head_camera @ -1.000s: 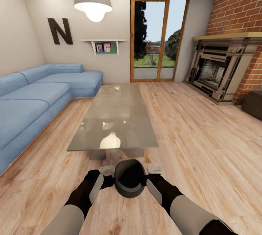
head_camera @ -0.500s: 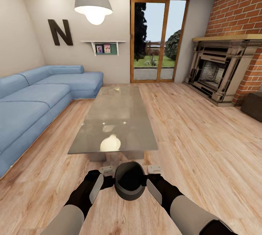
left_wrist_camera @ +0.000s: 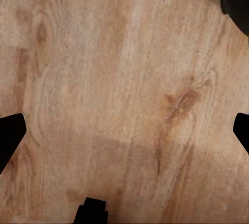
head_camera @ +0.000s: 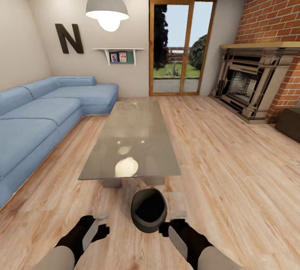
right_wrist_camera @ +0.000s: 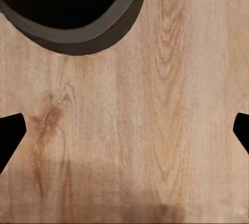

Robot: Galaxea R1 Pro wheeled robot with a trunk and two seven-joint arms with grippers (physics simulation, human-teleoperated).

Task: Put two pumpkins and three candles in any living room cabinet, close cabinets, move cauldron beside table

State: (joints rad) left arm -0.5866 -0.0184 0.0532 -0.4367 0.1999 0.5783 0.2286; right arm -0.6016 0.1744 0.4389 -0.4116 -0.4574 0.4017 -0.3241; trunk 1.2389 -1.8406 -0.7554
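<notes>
You are looking across a living room with a pale wood plank floor (head_camera: 225,165) that runs from the bottom edge of the head view to the far wall. At the bottom of that view, your left gripper (head_camera: 99,224) sits left of centre and your right gripper (head_camera: 174,222) right of centre, both held low over the planks. In each wrist view the dark fingertips stand at opposite edges with bare floor between them, so both sets of fingers are spread wide and grip nothing. Between the two grippers, just above them in the frame, the cauldron (head_camera: 148,210) rests on the floor, apart from either gripper; its rim also shows in the right wrist view. Just beyond it stands the table (head_camera: 137,136), its near end close to the cauldron. A blue sofa (head_camera: 46,115) fills the left side, a fireplace (head_camera: 254,80) the right, and a glass door (head_camera: 181,44) the far centre.
</notes>
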